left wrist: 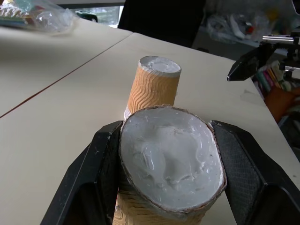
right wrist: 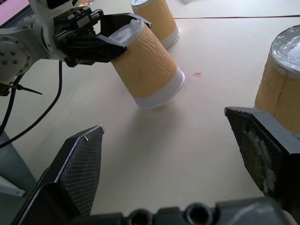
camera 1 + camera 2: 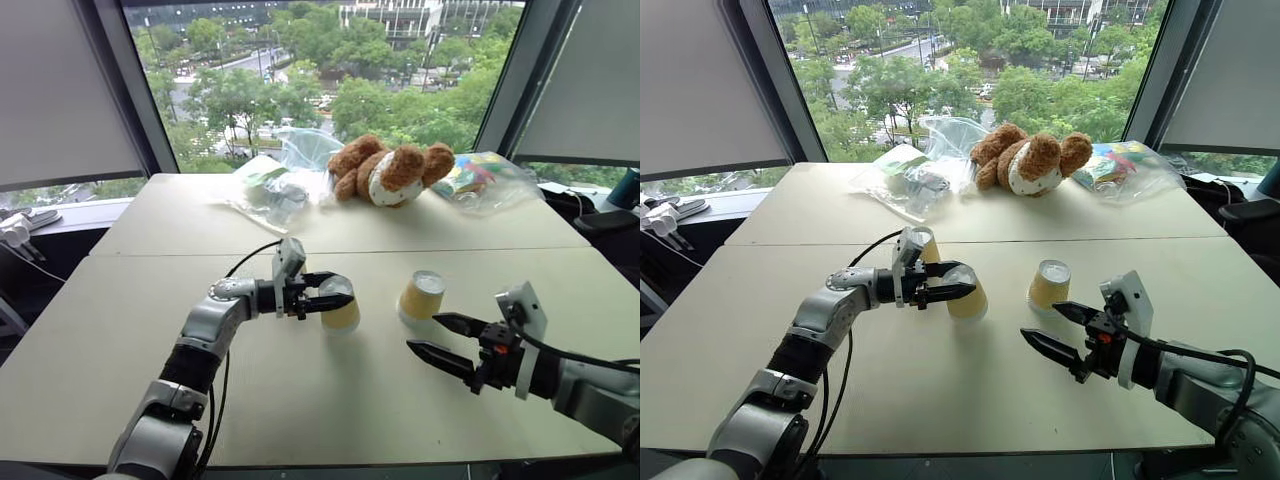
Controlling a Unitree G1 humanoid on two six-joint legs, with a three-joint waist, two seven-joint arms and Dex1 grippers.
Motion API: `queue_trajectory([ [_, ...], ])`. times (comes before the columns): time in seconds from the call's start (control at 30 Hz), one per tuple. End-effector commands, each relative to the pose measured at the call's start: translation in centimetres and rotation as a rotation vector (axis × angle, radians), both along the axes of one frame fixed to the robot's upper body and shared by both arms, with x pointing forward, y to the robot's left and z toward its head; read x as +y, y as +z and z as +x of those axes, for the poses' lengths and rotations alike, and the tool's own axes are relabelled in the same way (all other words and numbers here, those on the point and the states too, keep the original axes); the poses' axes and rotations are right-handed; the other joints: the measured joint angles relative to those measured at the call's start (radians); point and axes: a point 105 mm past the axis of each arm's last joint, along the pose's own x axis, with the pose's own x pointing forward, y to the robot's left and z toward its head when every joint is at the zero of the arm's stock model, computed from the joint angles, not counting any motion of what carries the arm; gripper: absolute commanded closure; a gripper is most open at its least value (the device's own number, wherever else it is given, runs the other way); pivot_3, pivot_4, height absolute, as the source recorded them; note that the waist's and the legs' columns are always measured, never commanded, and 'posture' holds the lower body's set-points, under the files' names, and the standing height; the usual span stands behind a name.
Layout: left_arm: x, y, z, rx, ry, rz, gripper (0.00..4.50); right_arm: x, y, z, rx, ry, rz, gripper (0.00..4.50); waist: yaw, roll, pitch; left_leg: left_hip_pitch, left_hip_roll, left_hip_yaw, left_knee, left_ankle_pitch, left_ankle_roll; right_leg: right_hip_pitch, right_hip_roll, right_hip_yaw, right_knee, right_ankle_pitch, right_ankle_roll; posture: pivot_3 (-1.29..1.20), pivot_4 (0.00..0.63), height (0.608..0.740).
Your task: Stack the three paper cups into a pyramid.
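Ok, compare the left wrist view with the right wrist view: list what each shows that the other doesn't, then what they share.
Left wrist, not right wrist: a plastic bag. Right wrist, not left wrist: the third cup standing behind the left tool, and that arm's cable. Shared: the held cup, squeezed in the left tool; the right cup; the open right tool.

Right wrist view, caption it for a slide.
Left gripper holds a tilted cup on the table, open right gripper nearby.
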Motion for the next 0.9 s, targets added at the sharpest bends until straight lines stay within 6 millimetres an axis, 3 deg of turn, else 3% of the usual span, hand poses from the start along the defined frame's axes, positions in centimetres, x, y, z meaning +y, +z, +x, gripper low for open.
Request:
queue_trajectory([
  [0.03, 0.2, 0.3, -0.1, -0.046, -0.025, 0.030, 0.89, 0.6, 0.8, -0.4, -0.046, 0.018, 0.007, 0.00, 0.001, 0.000, 0.000, 0.000, 0.000, 0.000, 0.000, 0.000, 0.000, 0.000, 0.000, 0.000, 0.000, 0.000, 0.000, 0.00, 0.150, 0.740],
  [0.1, 0.5, 0.1, 0.1, -0.037, -0.021, 0.032, 0.06, 0.6, 0.7, -0.4, -0.047, 0.014, 0.008, 0.00, 0.001, 0.000, 0.000, 0.000, 0.000, 0.000, 0.000, 0.000, 0.000, 0.000, 0.000, 0.000, 0.000, 0.000, 0.000, 0.00, 0.150, 0.740],
  [0.23, 0.8, 0.0, 0.3, -0.035, -0.007, 0.027, 0.06, 0.7, 0.6, -0.3, -0.045, 0.012, 0.009, 0.00, 0.003, 0.000, 0.000, 0.000, 0.000, 0.000, 0.001, 0.000, 0.000, 0.000, 0.000, 0.000, 0.000, 0.000, 0.000, 0.00, 0.150, 0.740],
  [0.3, 1.9, 0.9, 0.6, -0.039, 0.018, 0.014, 0.06, 0.6, 0.5, -0.4, -0.044, 0.012, 0.005, 0.00, 0.002, 0.000, 0.000, 0.000, 0.000, 0.000, 0.001, 0.000, 0.000, 0.000, 0.000, 0.000, 0.000, 0.000, 0.000, 0.00, 0.150, 0.740],
  [0.47, 7.7, 4.7, 0.3, 0.022, 0.046, 0.010, 0.06, -0.2, 1.2, -0.5, -0.050, 0.000, 0.008, 0.00, -0.008, 0.000, 0.000, 0.000, 0.000, -0.001, 0.000, 0.000, 0.000, -0.002, 0.001, 0.000, 0.001, 0.000, 0.000, 0.00, 0.150, 0.740],
  [0.6, 11.1, 5.7, 2.3, -0.005, 0.182, 0.031, 0.06, -0.5, 1.3, -0.4, -0.050, -0.005, 0.008, 0.00, 0.001, 0.000, 0.000, 0.001, 0.001, -0.002, 0.000, 0.000, 0.000, -0.001, 0.001, 0.000, 0.001, 0.000, 0.000, 0.00, 0.150, 0.740],
  [0.73, 11.1, 4.9, 5.2, -0.087, 0.293, 0.072, 0.06, -0.4, 1.1, 0.0, -0.050, 0.002, 0.001, 0.00, 0.016, 0.000, 0.000, 0.001, -0.002, -0.003, 0.003, 0.000, 0.000, 0.002, -0.001, -0.001, 0.001, 0.000, 0.001, 0.00, 0.150, 0.740],
  [0.9, 9.7, 3.4, 6.5, -0.140, 0.306, 0.118, 0.06, -0.4, 1.2, 0.1, -0.052, 0.004, -0.005, 0.00, 0.005, -0.001, 0.000, -0.001, -0.003, -0.001, 0.002, 0.000, 0.001, 0.000, -0.001, -0.001, 0.000, 0.001, 0.002, 0.00, 0.150, 0.740],
])
